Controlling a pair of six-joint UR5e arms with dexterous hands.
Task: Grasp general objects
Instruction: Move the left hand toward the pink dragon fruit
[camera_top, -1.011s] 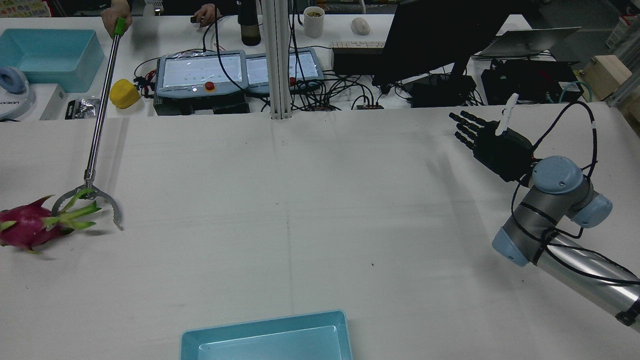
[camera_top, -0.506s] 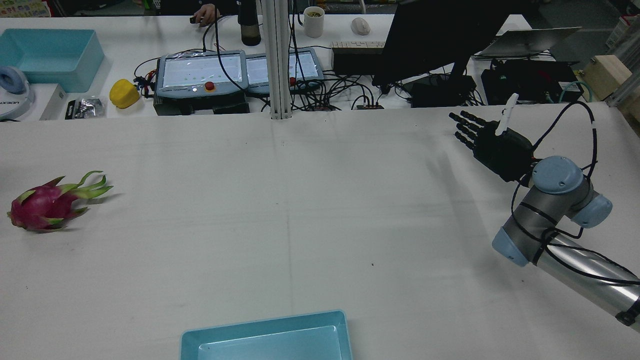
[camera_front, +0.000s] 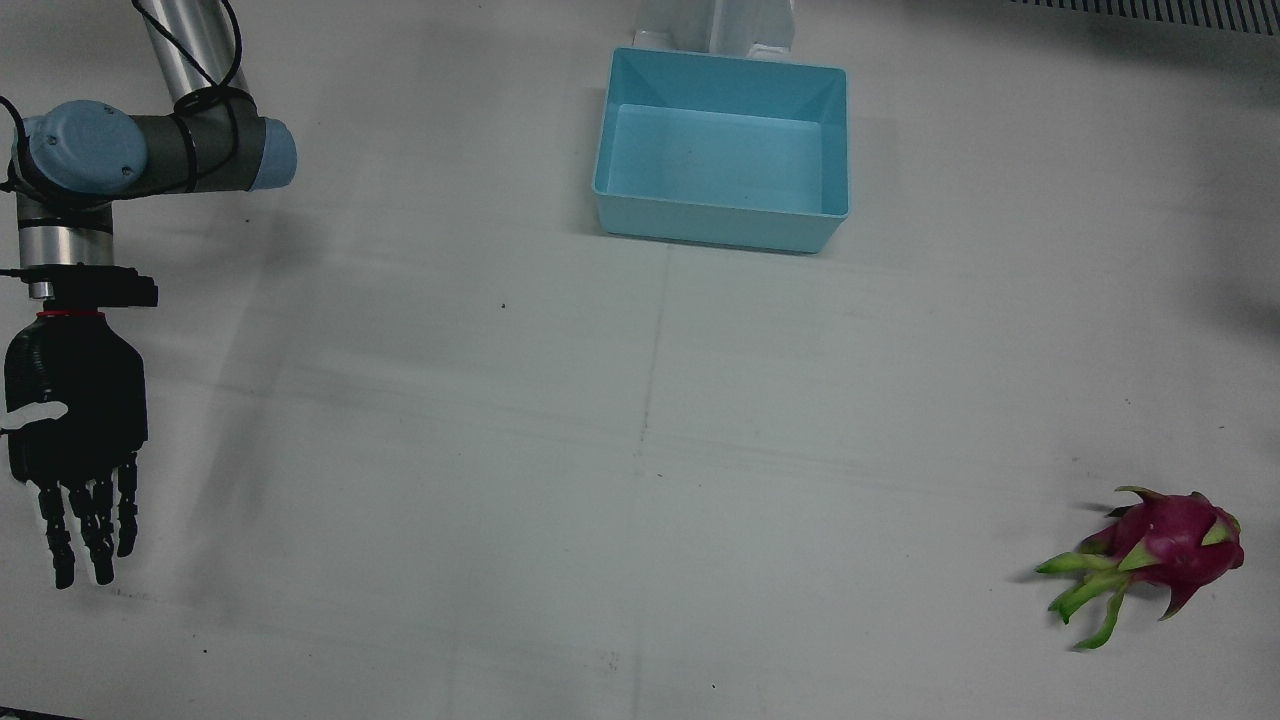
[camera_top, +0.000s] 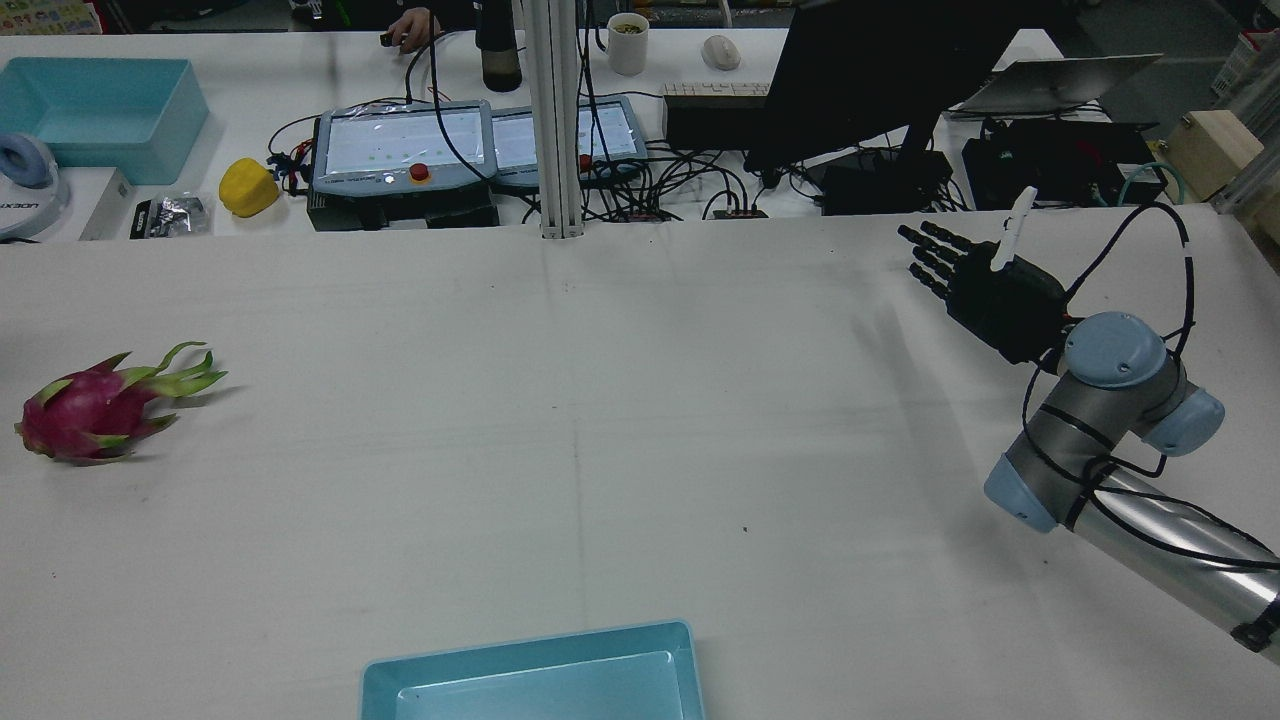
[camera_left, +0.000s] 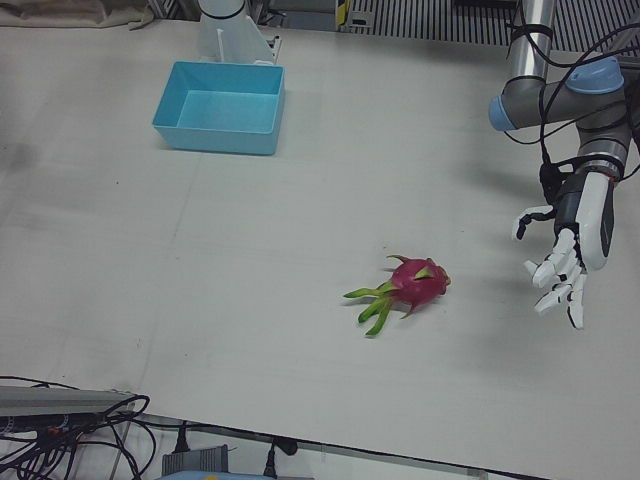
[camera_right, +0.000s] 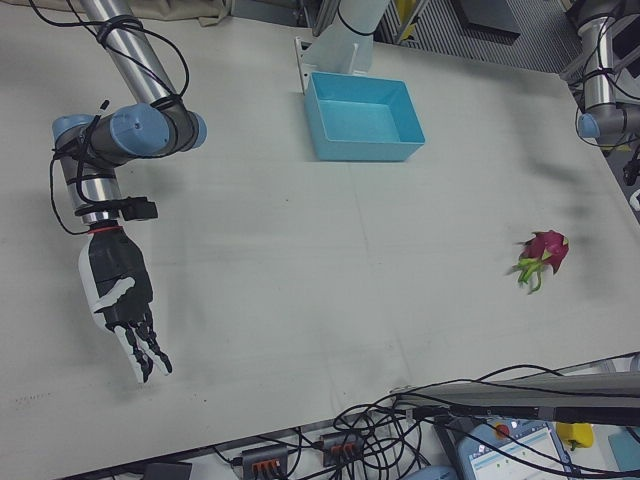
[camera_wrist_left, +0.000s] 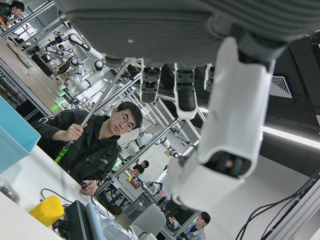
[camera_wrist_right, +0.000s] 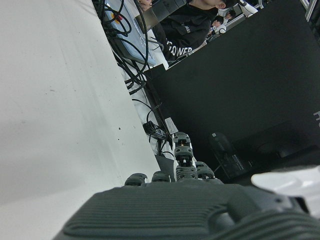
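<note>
A magenta dragon fruit (camera_top: 85, 410) with green leafy tips lies alone on the white table at the robot's left side (camera_front: 1165, 545) (camera_right: 547, 248). In the left-front view my white left hand (camera_left: 565, 255) hangs above the table to the right of the dragon fruit (camera_left: 415, 282), well apart from it, open with fingers spread and nothing in it. My black right hand (camera_top: 985, 290) hovers over the far right of the table, open with fingers straight and holding nothing (camera_front: 75, 440) (camera_right: 120, 300).
A light blue bin (camera_front: 715, 225) stands empty at the table's near edge between the arms (camera_top: 520, 640). Beyond the far edge are teach pendants (camera_top: 400, 150), cables and a black monitor (camera_top: 860, 80). A person (camera_wrist_left: 95, 145) holds a grabber pole.
The long grabber tool that was at the dragon fruit one second ago has been withdrawn out of view. The fruit shifted slightly and now lies still. Neither arm has moved.
</note>
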